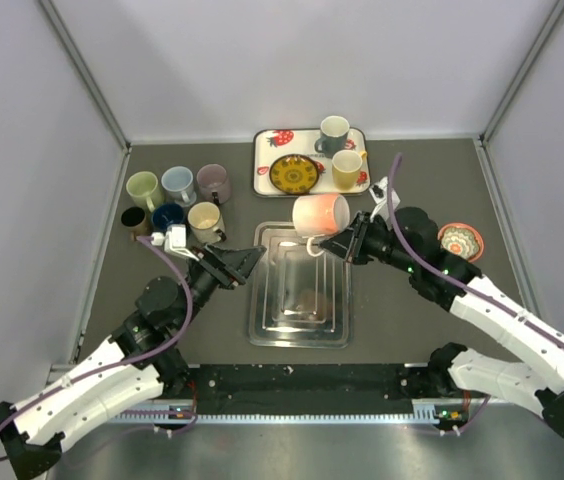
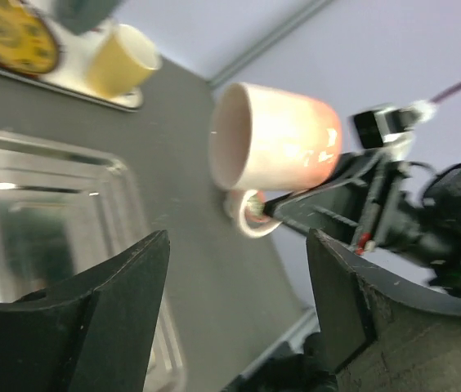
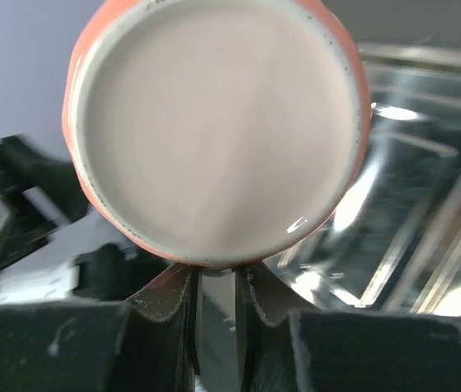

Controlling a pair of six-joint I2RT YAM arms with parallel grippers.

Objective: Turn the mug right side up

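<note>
Mug point(image 1: 320, 214) hangs on its side in the air over the far end of the metal tray point(image 1: 262, 335), mouth facing left. Right gripper point(image 1: 324, 246) is clenched on its handle point(image 2: 245, 219). Left gripper point(image 1: 252, 258) has its jaws spread, near the mug but not touching it.

pink mug point(image 1: 320, 214) sideways in midair
</note>
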